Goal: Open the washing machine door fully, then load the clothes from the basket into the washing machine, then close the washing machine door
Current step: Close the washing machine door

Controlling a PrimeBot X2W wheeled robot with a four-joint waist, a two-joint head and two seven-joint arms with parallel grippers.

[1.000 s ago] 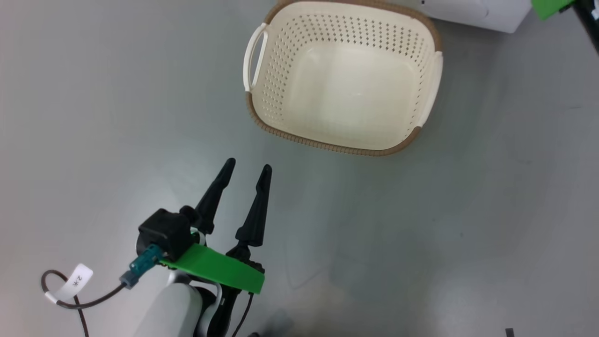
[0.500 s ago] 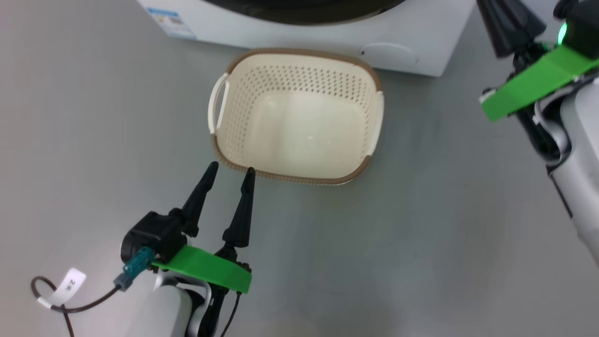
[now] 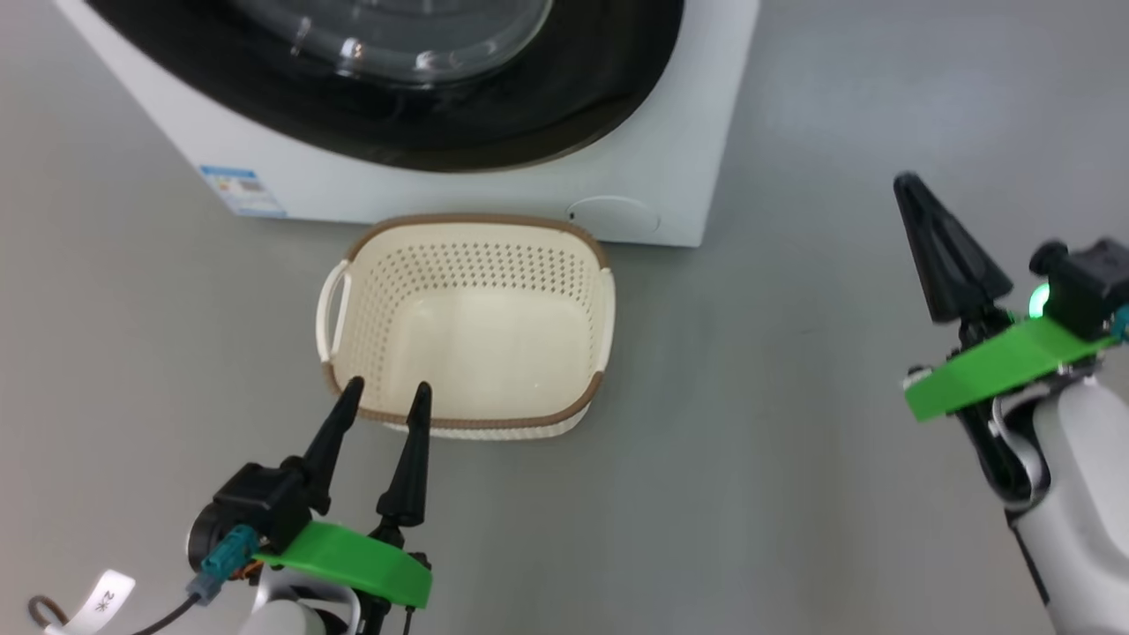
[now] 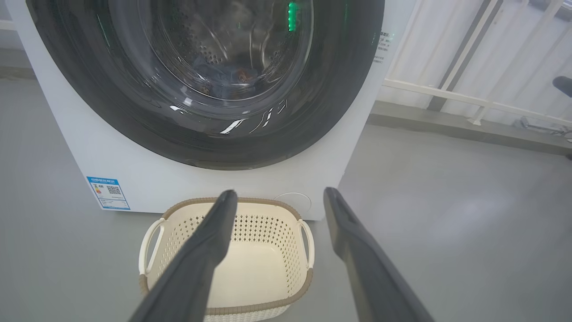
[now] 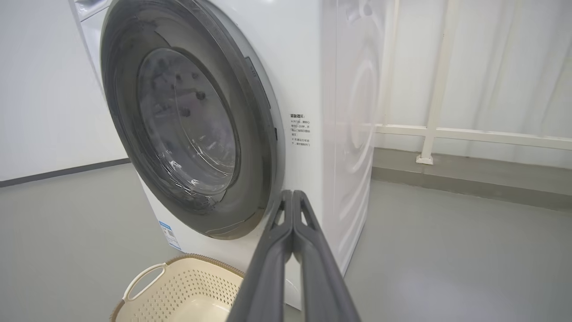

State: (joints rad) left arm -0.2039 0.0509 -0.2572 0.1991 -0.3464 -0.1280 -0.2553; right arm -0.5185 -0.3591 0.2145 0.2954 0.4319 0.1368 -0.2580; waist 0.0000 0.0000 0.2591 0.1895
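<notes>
Grey smooth floor (image 3: 750,441) carries a big white front-loading washing machine (image 3: 441,190) at the far side of the scene. Its large round door with a wide glossy black frame and bulging clear glass window (image 3: 573,97) lies shut, flush against the machine's front, as the right wrist view shows from the side (image 5: 250,134). A small blue label sticker (image 3: 242,190) sits at the machine's lower left corner and a round white service flap (image 3: 613,214) at its lower right.

Light blue fabric with an orange patch, the clothes (image 4: 228,78), shows dimly through the glass, low inside the steel perforated drum (image 4: 196,44).

A small rectangular cream plastic basket with perforated sides, brown woven-look rim and white side handles (image 3: 467,220) stands upright on the floor just in front of the machine, below the door; its bare cream bottom is in view.

The left hand (image 3: 388,384) is released, its two long dark fingers spread wide and holding nothing. It sits near and left of centre, and its tips overlap the basket's near rim in the head view, with contact not discernible. Its own view looks between the fingers (image 4: 205,250) toward basket and door.

The right hand (image 3: 913,198) is clenched, fingers pressed together on nothing, well to the right of the basket and pointing toward the machine's right front corner (image 5: 292,194). A white railing (image 5: 447,134) runs behind.
</notes>
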